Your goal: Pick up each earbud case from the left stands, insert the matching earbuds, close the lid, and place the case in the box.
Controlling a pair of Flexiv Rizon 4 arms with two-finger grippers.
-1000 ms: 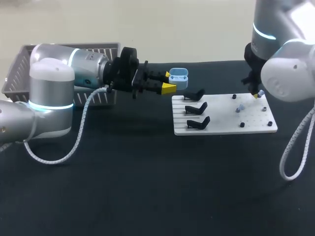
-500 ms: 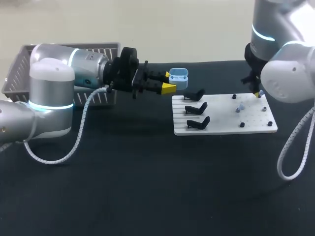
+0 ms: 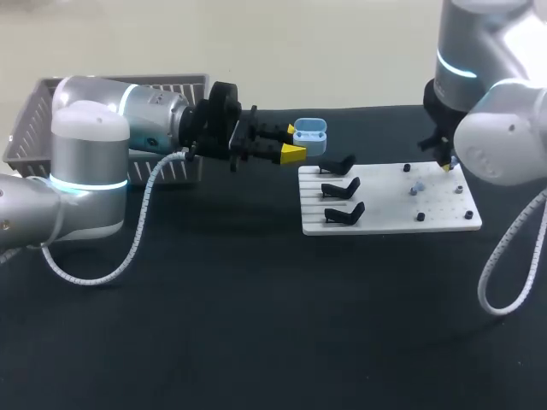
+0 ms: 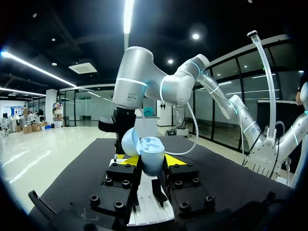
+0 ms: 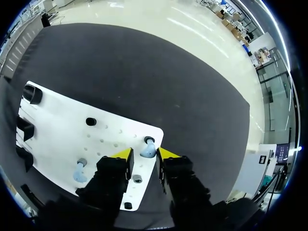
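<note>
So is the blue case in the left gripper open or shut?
Open. The blue case shows its lid raised off the base in both views.

Left arm point(image 3: 145, 120) level, jaws clamped; right arm point(image 3: 500, 141) vertical, jaws parted.

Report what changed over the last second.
Only the right arm shifted: its elbow drifted slightly down in the head view, and its cable swayed along. The right gripper stayed at an earbud over the board's far corner. The left gripper kept holding the open case.
</note>
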